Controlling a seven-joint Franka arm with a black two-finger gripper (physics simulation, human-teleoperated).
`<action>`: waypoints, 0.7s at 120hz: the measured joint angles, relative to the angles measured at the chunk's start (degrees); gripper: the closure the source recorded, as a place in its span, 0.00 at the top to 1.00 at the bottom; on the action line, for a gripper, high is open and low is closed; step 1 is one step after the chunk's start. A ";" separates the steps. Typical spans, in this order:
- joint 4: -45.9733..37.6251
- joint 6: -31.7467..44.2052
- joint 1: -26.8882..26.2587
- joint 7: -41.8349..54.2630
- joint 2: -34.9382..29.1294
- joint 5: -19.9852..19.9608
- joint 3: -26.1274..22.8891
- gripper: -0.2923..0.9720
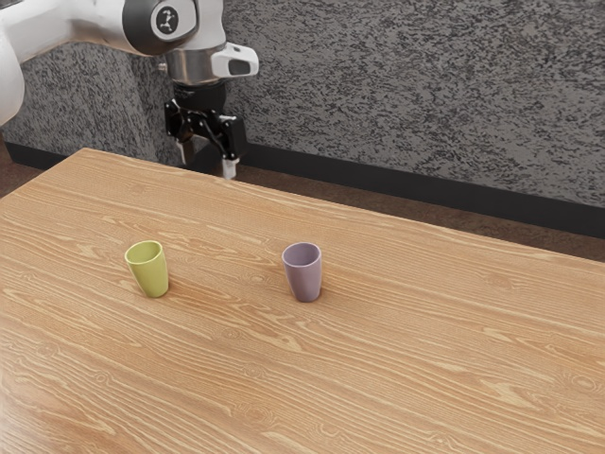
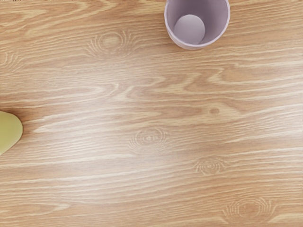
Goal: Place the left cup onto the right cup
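Observation:
A yellow-green cup [image 1: 147, 268] stands upright on the wooden table [image 1: 425, 359], toward the exterior view's left. A purple cup [image 1: 302, 270] stands upright to its right, about two cup heights apart from it. My gripper [image 1: 208, 161] hangs high above the table's far edge, well behind both cups, open with nothing between its fingers. In the wrist view I look straight down into the empty purple cup [image 2: 197, 23], and an edge of the yellow-green cup [image 2: 8, 131] shows at the frame's border.
The table's far edge [image 1: 378, 210] runs below a dark speckled wall [image 1: 425, 85] with a black baseboard. Bare wood grain lies all around the two cups.

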 joint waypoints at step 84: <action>-15.95 8.90 0.12 -0.14 -0.69 -1.15 4.11 0.77</action>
